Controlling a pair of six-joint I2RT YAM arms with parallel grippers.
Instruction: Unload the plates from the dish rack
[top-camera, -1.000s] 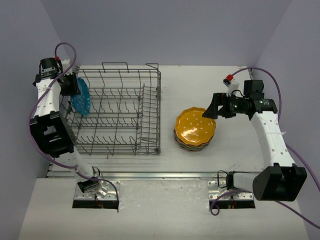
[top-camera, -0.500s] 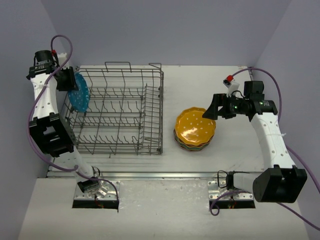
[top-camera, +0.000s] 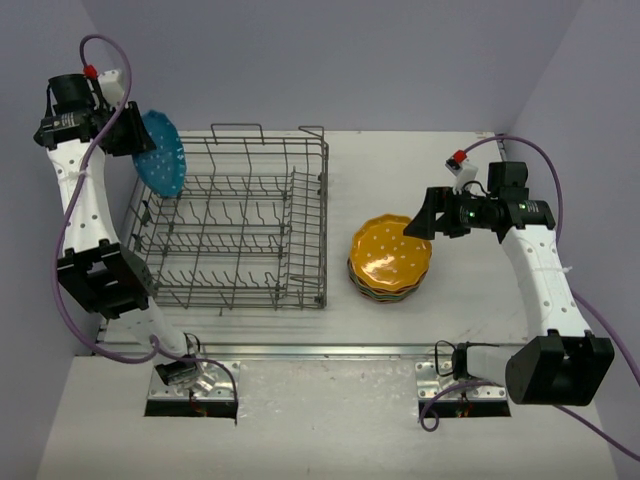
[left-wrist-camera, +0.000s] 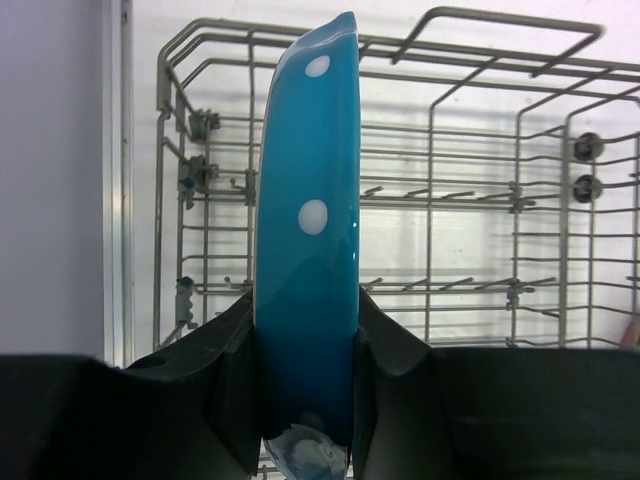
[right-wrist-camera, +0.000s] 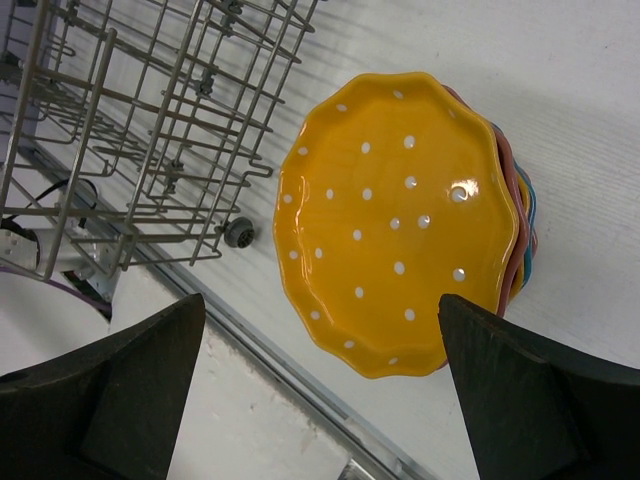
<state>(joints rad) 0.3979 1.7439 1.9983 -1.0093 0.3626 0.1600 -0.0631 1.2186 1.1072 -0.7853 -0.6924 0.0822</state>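
While the left gripper holds it clear of the rack, the blue plate stands on edge, a glossy teal disc with a wavy rim and scattered white dots. In the left wrist view the blue plate appears edge-on, and the jaws of the left gripper are clamped on its lower rim from both sides. It hangs above the dish rack's 10 o'clock corner, off the wires.

At 3 o'clock of the dish rack, apart from it, the remaining plates sit stacked on the surface. An orange-yellow plate with a scalloped edge and white dots lies on top. In the right wrist view, pink-red and blue rims peek out at 3 o'clock under the orange-yellow plate. The right gripper hovers at about 1 o'clock of the stack, jaws spread wide and empty.

A second ago the blue plate sat lower, among the wires at the rack's 9 o'clock side; the left arm has since risen. The rack has nudged slightly toward 3 o'clock. The right arm and stack are unchanged.
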